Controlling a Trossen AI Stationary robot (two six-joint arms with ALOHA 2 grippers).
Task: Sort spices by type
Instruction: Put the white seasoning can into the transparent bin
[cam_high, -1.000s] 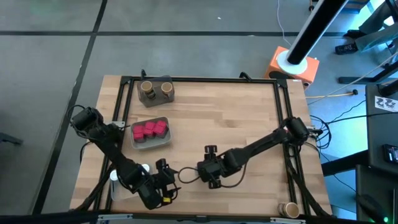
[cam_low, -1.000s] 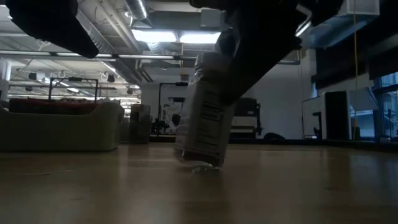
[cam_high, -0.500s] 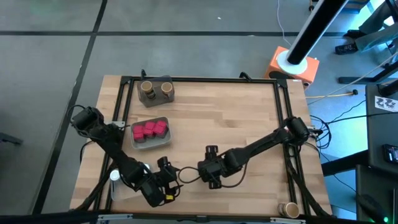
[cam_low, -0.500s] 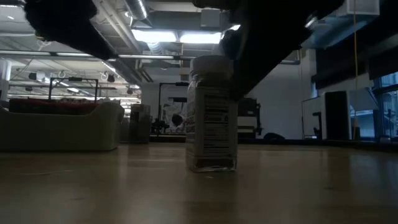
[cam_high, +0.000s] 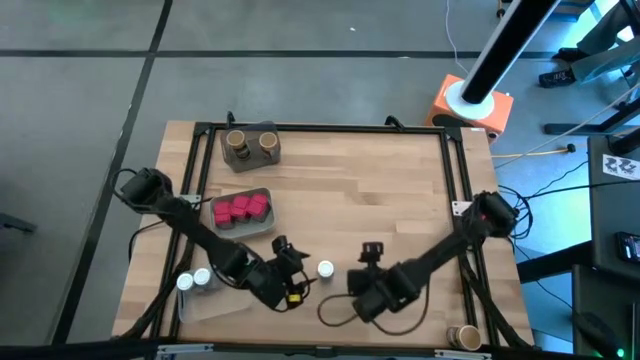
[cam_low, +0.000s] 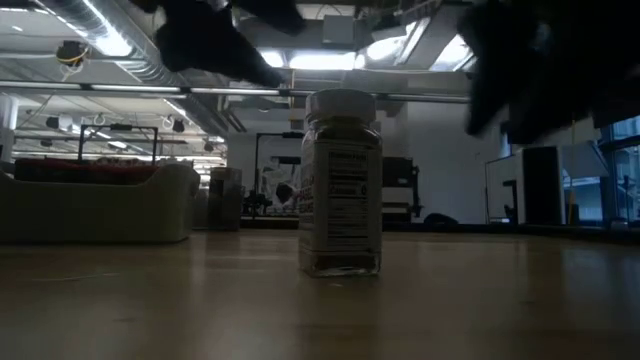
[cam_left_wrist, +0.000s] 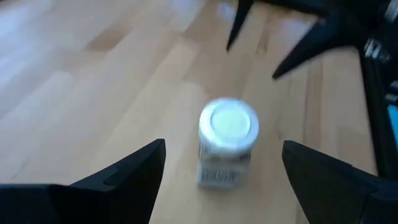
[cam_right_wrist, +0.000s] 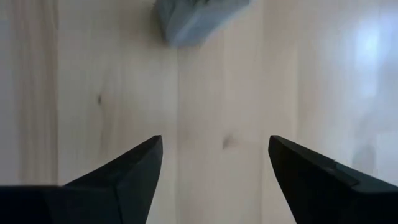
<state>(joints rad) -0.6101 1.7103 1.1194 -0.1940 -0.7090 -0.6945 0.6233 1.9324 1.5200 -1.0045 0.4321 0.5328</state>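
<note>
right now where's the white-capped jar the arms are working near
In the high view the white-capped jar stands upright on bare table near the front edge, between the open left gripper and the right gripper.

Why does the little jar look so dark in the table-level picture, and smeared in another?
Low view: bright ceiling lights behind leave the white-capped jar backlit and the arms above as silhouettes. Left wrist view: the same jar is blurred, as are the dark arm parts beyond it.

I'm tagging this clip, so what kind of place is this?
Probably a robotics lab or workshop: a framed wooden table on a concrete floor, exposed ceiling ducts, and equipment racks behind.
</note>
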